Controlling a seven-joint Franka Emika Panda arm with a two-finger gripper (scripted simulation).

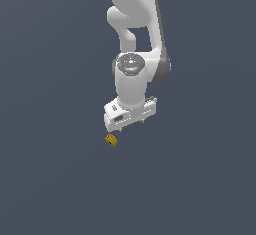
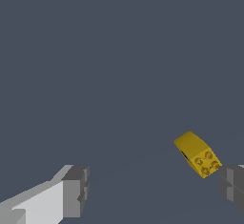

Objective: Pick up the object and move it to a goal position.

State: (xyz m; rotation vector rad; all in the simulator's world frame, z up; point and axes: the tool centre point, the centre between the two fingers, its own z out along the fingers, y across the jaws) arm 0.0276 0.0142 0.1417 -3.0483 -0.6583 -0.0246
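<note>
The object, a tiny mustard-yellow cube point(image 1: 111, 139) with faint darker marks, lies on the dark grey floor, just below the white gripper point(image 1: 133, 124) and toward the exterior view's left. In the wrist view the cube point(image 2: 198, 154) sits tilted, close to one grey fingertip point(image 2: 232, 185) and far from the other fingertip point(image 2: 76, 189). The gripper point(image 2: 155, 189) is open wide and empty. The fingers do not touch the cube. No goal marker shows in either view.
The white arm point(image 1: 132, 34) rises from the gripper toward the top of the exterior view. All around is a plain dark grey floor point(image 1: 50, 179), with no other objects in view.
</note>
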